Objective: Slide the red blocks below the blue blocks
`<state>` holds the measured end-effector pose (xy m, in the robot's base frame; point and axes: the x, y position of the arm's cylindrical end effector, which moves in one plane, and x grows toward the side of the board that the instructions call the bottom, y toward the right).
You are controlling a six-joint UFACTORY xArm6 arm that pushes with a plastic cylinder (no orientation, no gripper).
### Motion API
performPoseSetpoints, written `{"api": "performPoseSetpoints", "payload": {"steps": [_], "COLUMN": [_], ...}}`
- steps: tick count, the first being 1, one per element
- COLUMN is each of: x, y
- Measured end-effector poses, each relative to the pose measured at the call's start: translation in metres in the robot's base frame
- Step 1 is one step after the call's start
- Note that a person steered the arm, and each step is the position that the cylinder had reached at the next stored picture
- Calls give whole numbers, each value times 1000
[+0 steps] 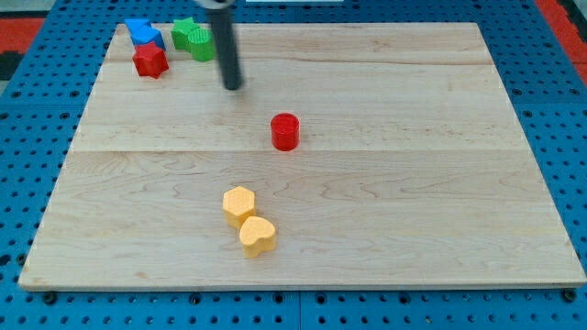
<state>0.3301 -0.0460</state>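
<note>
A red round block stands near the middle of the wooden board. A second red block, star-like, sits at the view's top left, just below and touching a blue block. My tip is moving over the board between them, up and to the left of the red round block and to the right of the star-like red block, touching neither. The rod rises out of the view's top.
Two green blocks sit at the top, right of the blue block and just left of the rod. A yellow hexagon block and a yellow heart-like block touch each other at the lower middle.
</note>
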Motion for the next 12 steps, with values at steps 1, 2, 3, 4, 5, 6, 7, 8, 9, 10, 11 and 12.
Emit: {"api": "performPoseSetpoints", "payload": {"steps": [1, 2, 3, 4, 5, 6, 7, 8, 9, 10, 11, 12], "x": [39, 100, 116, 55, 21, 48, 8, -3, 32, 43, 18, 12], "y": [63, 111, 89, -13, -79, -65, -129, -161, -159, -228, -220, -206]}}
